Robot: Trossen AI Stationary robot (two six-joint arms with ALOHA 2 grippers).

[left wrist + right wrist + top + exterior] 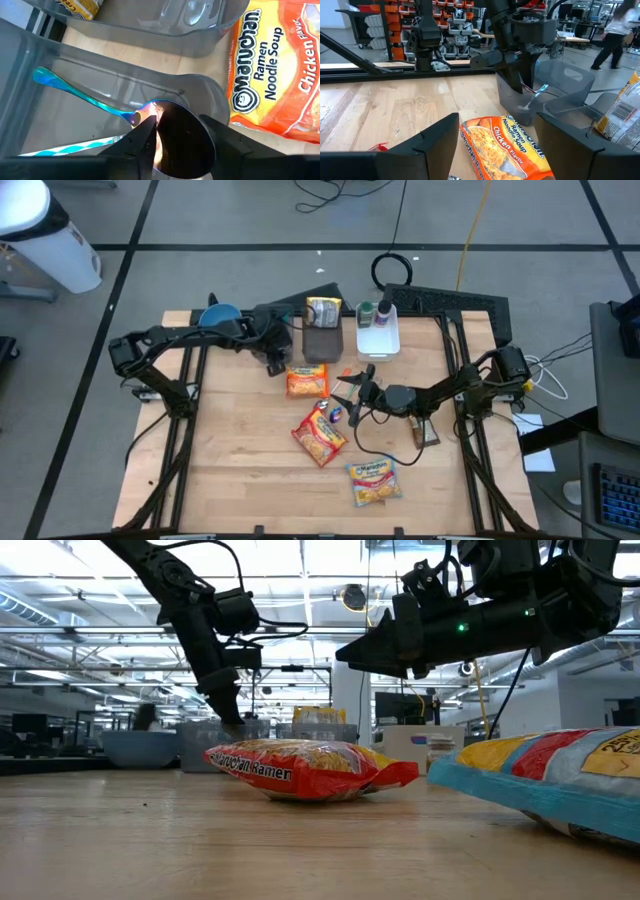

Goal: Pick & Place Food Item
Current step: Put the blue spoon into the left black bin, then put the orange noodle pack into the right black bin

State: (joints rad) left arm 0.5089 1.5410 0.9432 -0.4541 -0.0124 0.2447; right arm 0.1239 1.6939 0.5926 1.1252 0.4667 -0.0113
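From above, the left end effector hangs over a clear grey plastic bin, just beside the orange ramen noodle packet on the wooden worktop. Its wrist view shows an iridescent metal spoon between part-open fingers, seemingly loose; best lift straight clear. The right end effector waits partly open, empty.
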